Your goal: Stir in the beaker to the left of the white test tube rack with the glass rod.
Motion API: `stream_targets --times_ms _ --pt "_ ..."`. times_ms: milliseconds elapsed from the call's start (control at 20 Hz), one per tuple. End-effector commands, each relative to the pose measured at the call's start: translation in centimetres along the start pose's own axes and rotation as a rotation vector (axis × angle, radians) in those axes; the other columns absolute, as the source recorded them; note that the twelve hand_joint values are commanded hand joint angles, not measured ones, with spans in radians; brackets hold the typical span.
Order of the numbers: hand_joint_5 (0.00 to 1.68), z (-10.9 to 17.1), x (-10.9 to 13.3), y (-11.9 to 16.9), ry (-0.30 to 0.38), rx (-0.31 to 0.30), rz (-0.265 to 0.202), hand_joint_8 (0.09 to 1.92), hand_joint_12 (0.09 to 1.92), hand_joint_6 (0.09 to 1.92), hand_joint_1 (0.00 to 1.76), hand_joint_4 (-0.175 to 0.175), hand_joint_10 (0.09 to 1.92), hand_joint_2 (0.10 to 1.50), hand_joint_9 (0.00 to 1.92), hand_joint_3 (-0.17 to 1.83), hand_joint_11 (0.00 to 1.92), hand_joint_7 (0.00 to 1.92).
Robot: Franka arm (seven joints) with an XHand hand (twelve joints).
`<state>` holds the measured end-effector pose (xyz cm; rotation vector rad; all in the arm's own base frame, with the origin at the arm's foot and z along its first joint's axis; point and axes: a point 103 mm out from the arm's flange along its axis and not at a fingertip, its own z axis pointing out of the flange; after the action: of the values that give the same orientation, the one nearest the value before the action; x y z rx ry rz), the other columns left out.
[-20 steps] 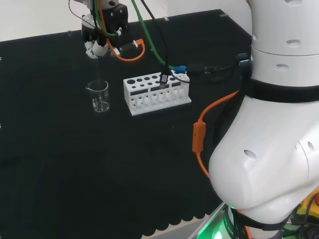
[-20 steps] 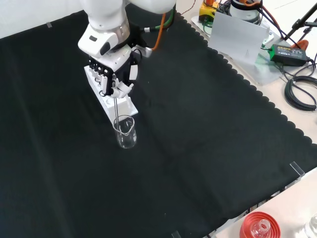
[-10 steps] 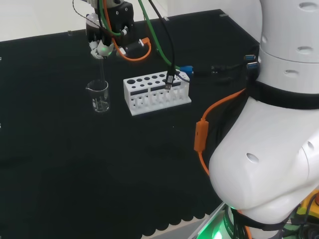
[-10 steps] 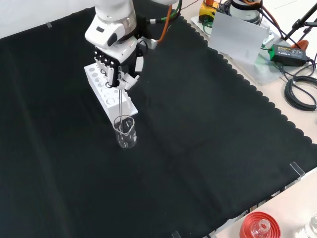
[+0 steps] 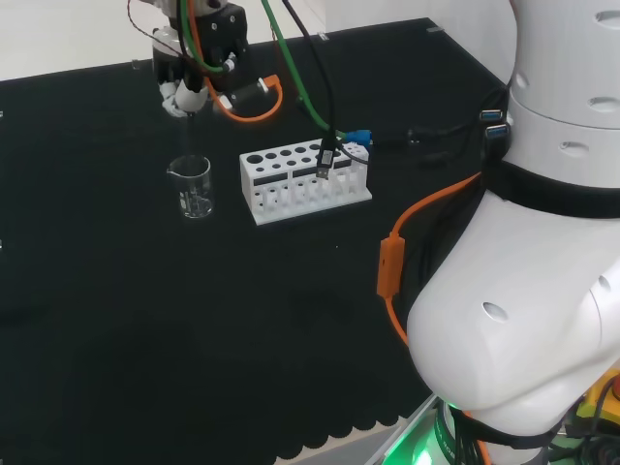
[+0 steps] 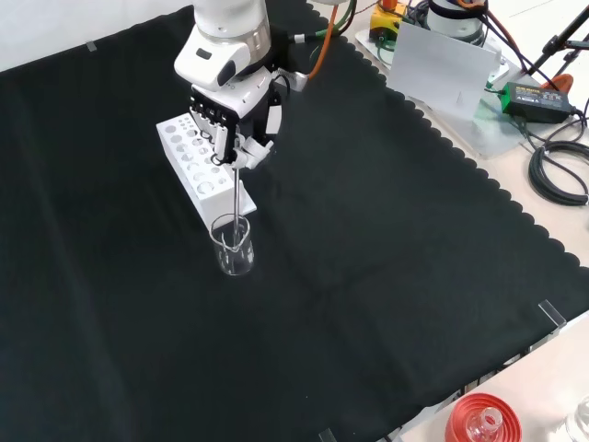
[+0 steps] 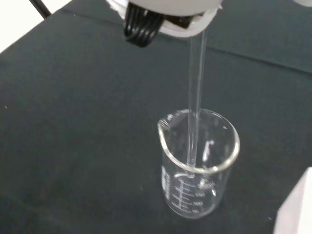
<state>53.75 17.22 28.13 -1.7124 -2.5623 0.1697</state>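
In my head view the clear beaker [image 5: 193, 186] stands just left of the white test tube rack [image 5: 304, 180], toward the cloth's far edge. My hand [image 6: 232, 124] hangs above it, fingers curled and pinching the glass rod [image 7: 195, 102]. The rod's lower end reaches well down into the beaker (I can't tell whether the beaker holds any liquid).
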Motion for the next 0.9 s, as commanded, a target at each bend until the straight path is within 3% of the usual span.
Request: stream_targets --times_ms 50,500,900 --pt "1.09 -0.5 1.2 1.0 0.004 -0.013 -0.01 0.8 0.88 0.99 1.2 -0.175 0.67 0.73 1.68 0.69 1.64 1.58" --pt "1.09 0.0 -1.3 3.1 0.016 -0.014 -0.005 0.8 0.88 0.99 1.2 -0.175 0.67 0.73 1.68 0.69 1.64 1.58" --pt "1.09 0.4 -3.6 2.2 0.014 -0.002 0.022 0.8 0.88 0.99 1.2 -0.175 0.67 0.73 1.68 0.69 1.63 1.58"
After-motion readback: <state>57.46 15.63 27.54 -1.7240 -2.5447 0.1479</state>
